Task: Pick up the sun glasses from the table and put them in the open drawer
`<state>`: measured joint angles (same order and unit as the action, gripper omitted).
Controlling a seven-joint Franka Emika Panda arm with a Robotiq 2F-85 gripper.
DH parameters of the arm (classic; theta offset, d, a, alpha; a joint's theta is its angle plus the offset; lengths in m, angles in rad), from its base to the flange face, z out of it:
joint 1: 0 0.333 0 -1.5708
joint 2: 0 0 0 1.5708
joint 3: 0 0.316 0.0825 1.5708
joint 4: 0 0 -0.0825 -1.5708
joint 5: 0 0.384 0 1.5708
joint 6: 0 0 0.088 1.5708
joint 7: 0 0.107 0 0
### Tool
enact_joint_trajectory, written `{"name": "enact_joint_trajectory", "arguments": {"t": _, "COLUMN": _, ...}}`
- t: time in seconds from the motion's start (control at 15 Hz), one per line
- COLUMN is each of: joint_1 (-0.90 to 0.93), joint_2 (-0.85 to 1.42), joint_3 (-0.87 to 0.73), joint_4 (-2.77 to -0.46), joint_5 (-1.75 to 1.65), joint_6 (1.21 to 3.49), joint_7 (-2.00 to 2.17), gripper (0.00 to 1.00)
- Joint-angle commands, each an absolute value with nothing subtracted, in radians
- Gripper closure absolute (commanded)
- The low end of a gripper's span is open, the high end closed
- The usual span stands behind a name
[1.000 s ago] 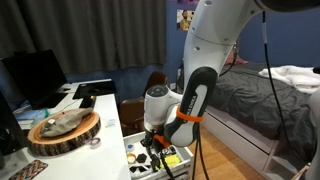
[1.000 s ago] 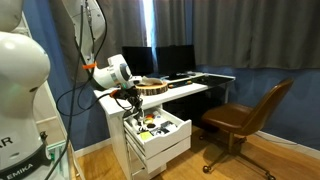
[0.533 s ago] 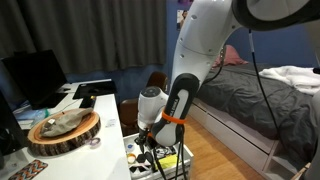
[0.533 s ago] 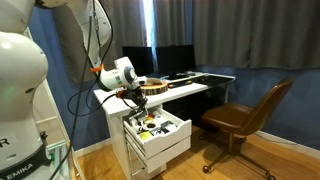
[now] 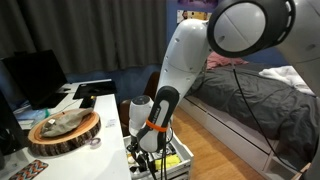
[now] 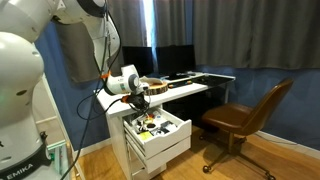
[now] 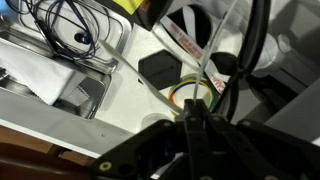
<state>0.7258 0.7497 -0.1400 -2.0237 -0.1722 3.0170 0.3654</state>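
We cannot pick out the sun glasses with certainty in any view; the dark shapes around the gripper [image 7: 190,125] are too blurred to read. The jaws are closed. The gripper [image 5: 148,152] hangs low over the open drawer [image 6: 172,138], which juts from the end of the white table [image 6: 188,89]. In the wrist view a black hexagonal item [image 7: 160,68] lies at 11 o'clock from the gripper and coiled dark blue cables [image 7: 70,30] at 10 o'clock. On the table, a round wood slab [image 5: 65,131] sits at 9 o'clock from the gripper.
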Motion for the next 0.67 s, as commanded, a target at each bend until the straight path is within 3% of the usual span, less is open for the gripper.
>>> {"name": "enact_joint_trajectory", "arguments": {"t": 0.0, "joint_1": 0.683, "joint_2": 0.83, "joint_3": -0.094, "joint_4": -1.922, "joint_5": -0.149, "joint_6": 2.981, "joint_7": 0.277, "gripper": 0.99}}
{"name": "enact_joint_trajectory", "arguments": {"t": 0.6, "joint_1": 0.55, "joint_2": 0.894, "joint_3": 0.036, "joint_4": -1.848, "joint_5": -0.168, "joint_6": 2.944, "joint_7": 0.098, "gripper": 0.99}}
